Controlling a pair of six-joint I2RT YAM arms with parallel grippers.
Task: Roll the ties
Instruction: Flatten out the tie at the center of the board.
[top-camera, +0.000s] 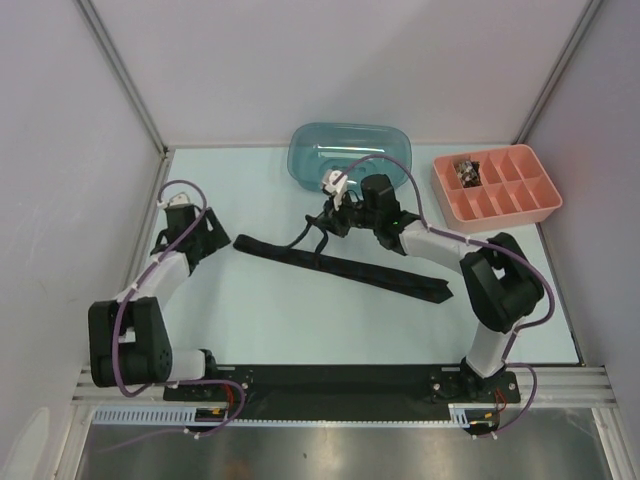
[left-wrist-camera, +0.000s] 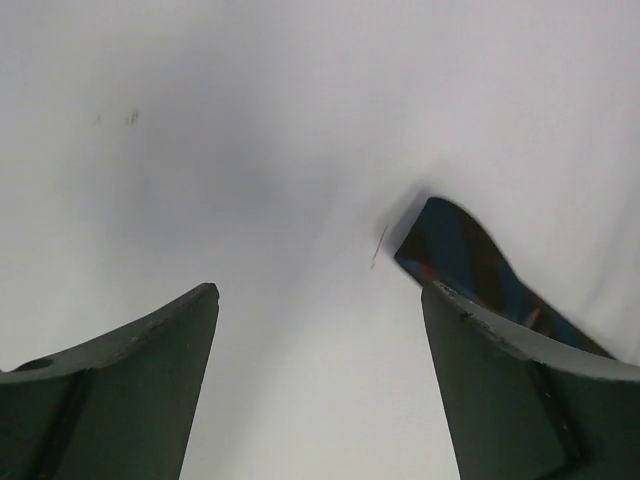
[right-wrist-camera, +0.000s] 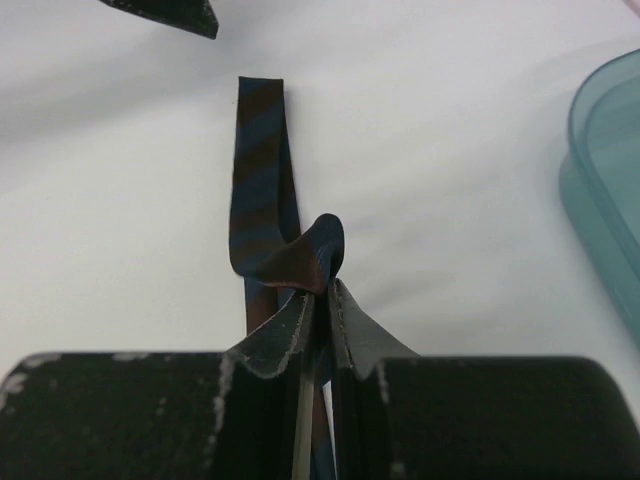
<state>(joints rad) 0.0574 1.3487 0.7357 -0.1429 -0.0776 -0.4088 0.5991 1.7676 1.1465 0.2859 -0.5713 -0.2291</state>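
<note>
Right tool (right-wrist-camera: 320, 305) pinches a tie (right-wrist-camera: 260, 180); left tool (left-wrist-camera: 318, 295) gapes wide over pale table (top-camera: 260, 320), white walls (top-camera: 350, 60) around.

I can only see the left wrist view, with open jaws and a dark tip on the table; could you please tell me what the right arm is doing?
Observer: The right gripper has its jaws nearly closed on a raised fold of a narrow striped strip of tie fabric.
Operator: Thank you. Where does the rest lie?
Observer: From above, the wide black tie lies flat, diagonally across mid-table, one end close to your left gripper.
Operator: Is any container nearby?
Observer: A teal bin sits just beyond the right gripper, with a pink divided tray to its right.
</note>
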